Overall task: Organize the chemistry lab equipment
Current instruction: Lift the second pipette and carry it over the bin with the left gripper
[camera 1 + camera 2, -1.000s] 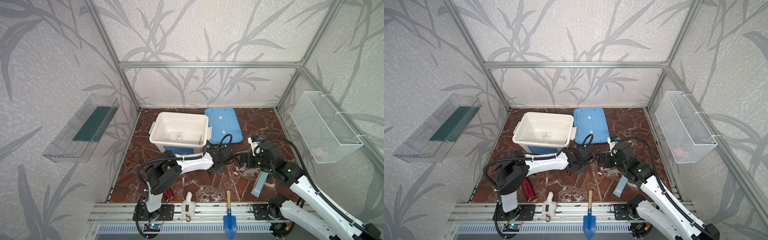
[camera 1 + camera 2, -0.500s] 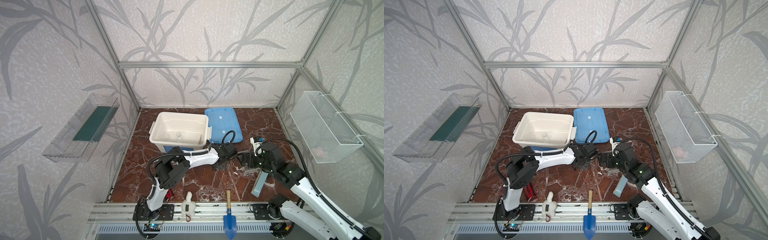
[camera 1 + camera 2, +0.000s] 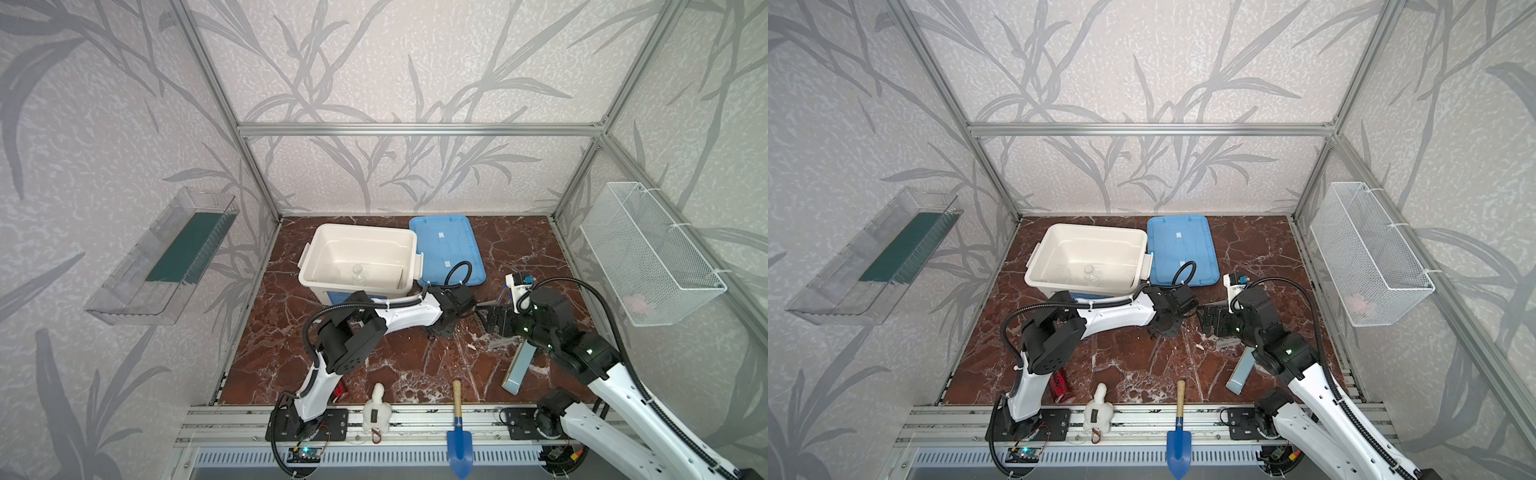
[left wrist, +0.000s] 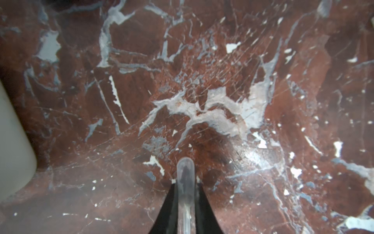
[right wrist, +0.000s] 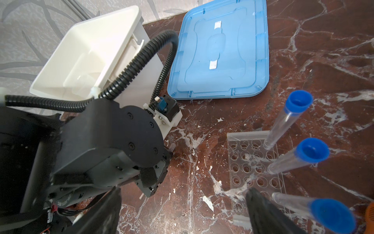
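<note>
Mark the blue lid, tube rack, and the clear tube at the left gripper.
blue lid [image 5: 219, 52]: right wrist view, flat centre panel.
tube rack [image 5: 245, 160]: right wrist view, perforated top plate.
clear tube [image 4: 185, 178]: left wrist view, body near rounded end.

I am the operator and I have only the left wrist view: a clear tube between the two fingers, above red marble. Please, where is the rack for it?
Observer: The clear perforated tube rack lies flat on the marble, close by the right gripper.
Operator: Are tubes in it already?
Observer: Yes, three tubes with blue caps stand in it, leaning.
Operator: Is the right gripper busy?
Observer: No, its jaws are open and hold nothing.
</note>
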Robot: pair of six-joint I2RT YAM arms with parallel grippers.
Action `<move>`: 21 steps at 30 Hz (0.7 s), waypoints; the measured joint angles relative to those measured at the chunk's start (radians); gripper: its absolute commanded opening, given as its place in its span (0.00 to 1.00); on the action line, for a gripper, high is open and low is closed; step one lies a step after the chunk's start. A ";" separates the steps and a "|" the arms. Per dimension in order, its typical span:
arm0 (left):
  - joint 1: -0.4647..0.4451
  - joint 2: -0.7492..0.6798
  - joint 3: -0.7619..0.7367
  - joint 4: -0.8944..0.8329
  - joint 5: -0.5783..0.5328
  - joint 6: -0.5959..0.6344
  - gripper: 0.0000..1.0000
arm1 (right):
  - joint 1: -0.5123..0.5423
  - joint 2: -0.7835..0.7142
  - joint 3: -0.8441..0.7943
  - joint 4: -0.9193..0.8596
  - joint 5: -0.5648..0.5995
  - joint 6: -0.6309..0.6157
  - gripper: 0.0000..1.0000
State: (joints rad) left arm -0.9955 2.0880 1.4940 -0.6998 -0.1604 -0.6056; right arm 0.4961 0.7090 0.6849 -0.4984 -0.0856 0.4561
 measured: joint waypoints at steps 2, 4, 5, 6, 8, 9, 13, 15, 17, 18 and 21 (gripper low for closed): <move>0.000 0.000 0.000 0.001 0.002 0.003 0.12 | 0.000 -0.006 0.000 0.000 0.001 0.000 0.94; 0.000 -0.001 -0.001 0.002 0.003 0.004 0.11 | -0.001 -0.008 0.000 0.000 0.005 0.000 0.94; 0.000 -0.002 -0.003 0.003 0.004 0.006 0.08 | -0.001 -0.008 0.000 0.000 0.007 0.000 0.94; 0.000 -0.005 -0.005 0.005 0.005 0.010 0.05 | -0.001 -0.008 0.000 0.000 0.008 0.000 0.94; 0.000 -0.014 -0.016 0.012 0.006 0.018 0.03 | -0.001 -0.008 0.000 0.000 0.008 0.000 0.94; 0.000 -0.019 -0.023 0.013 0.008 0.020 0.03 | -0.001 -0.008 0.000 0.000 0.009 0.000 0.94; 0.000 -0.046 -0.055 0.016 0.013 0.031 0.03 | -0.001 -0.001 0.000 0.000 0.011 -0.001 0.94; -0.002 -0.074 -0.077 0.014 0.014 0.035 0.03 | -0.004 0.001 0.000 0.000 0.014 -0.003 0.94; -0.004 -0.129 -0.102 0.008 0.024 0.054 0.00 | -0.005 -0.001 0.000 0.000 0.021 -0.007 0.94; -0.006 -0.160 -0.107 0.000 0.031 0.067 0.00 | -0.005 -0.003 0.000 0.000 0.026 -0.009 0.94; -0.012 -0.290 -0.110 -0.008 0.058 0.136 0.00 | -0.006 -0.021 0.003 0.001 0.044 -0.018 0.94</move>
State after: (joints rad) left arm -1.0073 1.7981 1.3838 -0.7074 -0.1028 -0.4694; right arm 0.4904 0.6880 0.6876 -0.4976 -0.0414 0.4385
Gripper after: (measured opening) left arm 0.048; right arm 0.943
